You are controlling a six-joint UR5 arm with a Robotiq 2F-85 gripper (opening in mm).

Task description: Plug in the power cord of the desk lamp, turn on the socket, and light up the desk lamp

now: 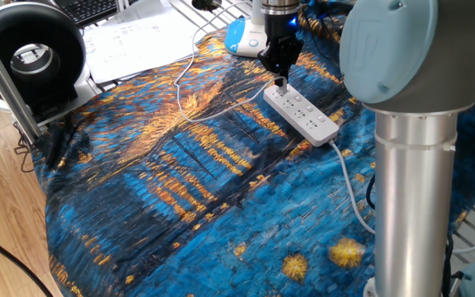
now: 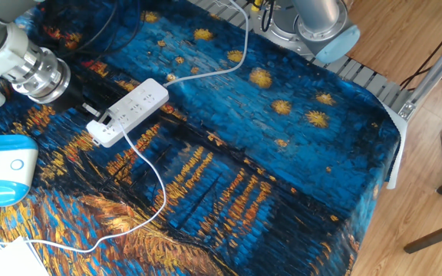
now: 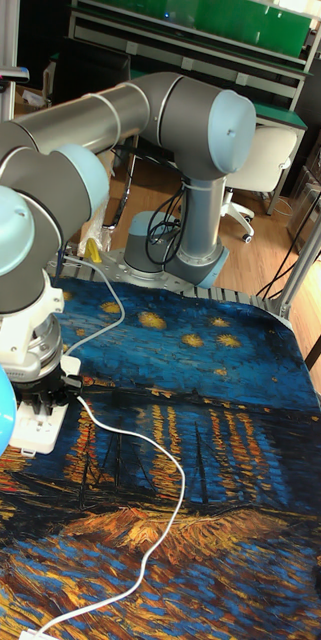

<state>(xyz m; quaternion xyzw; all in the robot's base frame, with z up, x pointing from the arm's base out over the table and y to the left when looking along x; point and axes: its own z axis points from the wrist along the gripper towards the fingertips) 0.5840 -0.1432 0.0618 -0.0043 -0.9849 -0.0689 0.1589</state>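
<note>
The white socket [image 1: 303,111] [image 2: 136,101] [image 3: 35,430] lies on the blue patterned cloth. My gripper [image 1: 280,80] [image 2: 92,110] [image 3: 46,404] points down at the socket's end nearest the desk lamp. Its dark fingers are close together and the tips are at the socket's top face. The thin white power cord [image 1: 179,91] [image 2: 162,195] [image 3: 180,480] runs across the cloth to that same end. Its plug shows at the fingertips, but I cannot tell whether it sits in an outlet. The desk lamp's blue and white base [image 1: 242,35] [image 2: 2,169] stands just beyond the socket.
The socket's thick pale-grey cable [image 1: 349,177] [image 2: 221,73] trails toward the arm's base [image 2: 317,23]. A black round fan [image 1: 27,58], papers [image 1: 130,41] and a keyboard lie past the cloth's far edge. A metal post [image 1: 2,74] stands by the fan.
</note>
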